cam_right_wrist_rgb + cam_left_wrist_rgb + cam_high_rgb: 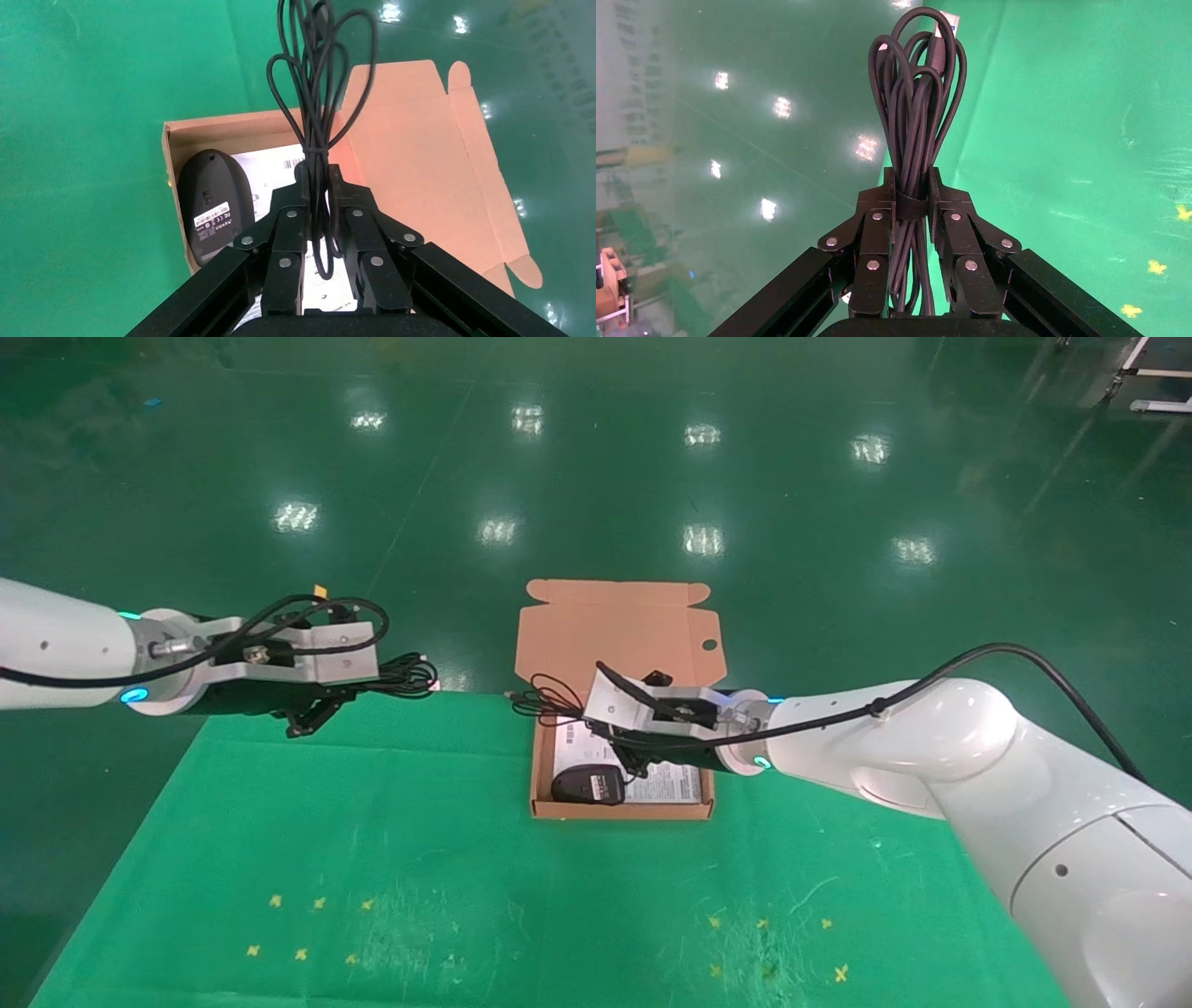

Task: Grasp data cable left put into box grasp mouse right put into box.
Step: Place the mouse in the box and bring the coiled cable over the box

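My left gripper is shut on the data cable, a strapped bundle of black loops, and holds it in the air over the table's far edge, left of the box. In the left wrist view the fingers pinch the cable at its strap. The mouse lies label-up in the box, on the white sheet. My right gripper hovers over the box, shut on the mouse's bundled cord. The right wrist view shows the cord, the mouse and the open lid.
The green cloth table carries small yellow cross marks near its front on both sides. Its far edge runs just behind the box's base; the lid hangs past it over the glossy green floor.
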Controlling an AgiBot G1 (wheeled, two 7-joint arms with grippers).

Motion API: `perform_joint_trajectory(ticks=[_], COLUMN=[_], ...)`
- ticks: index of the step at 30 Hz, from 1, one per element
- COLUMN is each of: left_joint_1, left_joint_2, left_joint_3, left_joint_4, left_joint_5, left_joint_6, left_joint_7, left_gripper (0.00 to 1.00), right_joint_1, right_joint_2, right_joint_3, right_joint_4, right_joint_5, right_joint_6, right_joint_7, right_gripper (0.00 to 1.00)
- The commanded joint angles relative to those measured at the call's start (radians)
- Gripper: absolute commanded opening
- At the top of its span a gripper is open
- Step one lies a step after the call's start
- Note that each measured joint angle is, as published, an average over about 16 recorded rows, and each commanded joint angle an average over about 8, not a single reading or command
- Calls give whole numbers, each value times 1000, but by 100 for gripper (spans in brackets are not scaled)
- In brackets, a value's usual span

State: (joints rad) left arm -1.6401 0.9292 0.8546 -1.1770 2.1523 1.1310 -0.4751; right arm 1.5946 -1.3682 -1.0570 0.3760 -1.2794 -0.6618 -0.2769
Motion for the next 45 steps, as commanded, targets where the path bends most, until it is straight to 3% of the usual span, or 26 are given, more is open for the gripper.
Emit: perform_joint_trajectory(ticks=[1,9,17,29,38,45], left_joint_1=[0,2,30,60,49,57], left_joint_2=[0,4,63,248,401,439], left_joint_3=[0,1,13,33,45,95], left_joint_4=[0,0,35,233,447,494], left_joint_5=[0,-1,-5,-39,-99,-205], left_joint_6=[0,-3,-64,-255,-376,-444], left_joint_7=[0,2,42,213,378,474], left_gripper=[0,0,0,0,0,0], right_joint_1=[0,0,11,28,30,35], right_joint_2=[0,13,85,271,433,543], right_joint_3=[-6,7,18,12,-22,-64], right_joint_4=[-1,13,67,233,407,545], right_joint_5=[1,1,8,-35,-112,-209], right_joint_6=[-2,0,27,56,84,100], right_joint_7=[2,-1,-4,24,129,231], right_gripper=[100,100,100,100,100,100])
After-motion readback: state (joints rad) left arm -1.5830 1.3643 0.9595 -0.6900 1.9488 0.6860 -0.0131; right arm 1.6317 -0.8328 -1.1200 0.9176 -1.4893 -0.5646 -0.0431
